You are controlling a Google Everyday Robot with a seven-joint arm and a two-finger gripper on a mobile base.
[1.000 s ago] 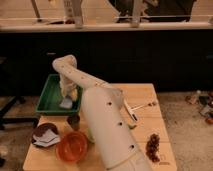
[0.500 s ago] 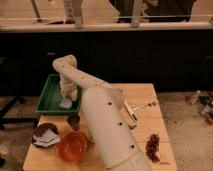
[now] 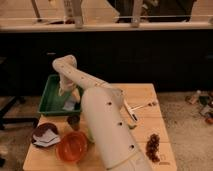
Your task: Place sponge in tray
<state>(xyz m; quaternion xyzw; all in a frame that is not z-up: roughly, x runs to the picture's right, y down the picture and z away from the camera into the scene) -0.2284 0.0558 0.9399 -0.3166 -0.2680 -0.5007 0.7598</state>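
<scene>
The tool [image 3: 70, 100] over the tray [image 3: 49, 95] is too blurred to read.

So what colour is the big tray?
Green tray, in the camera view; the gripper is over it.

White, rounded tubular arm segments dotted with small dark holes lead up to the pale gripper [image 3: 68, 93] over the tray.

Green tray [image 3: 50, 97]; grey-blue sponge [image 3: 70, 105]; orange bowl [image 3: 73, 146]; white end effector [image 3: 69, 95] over tray.
</scene>
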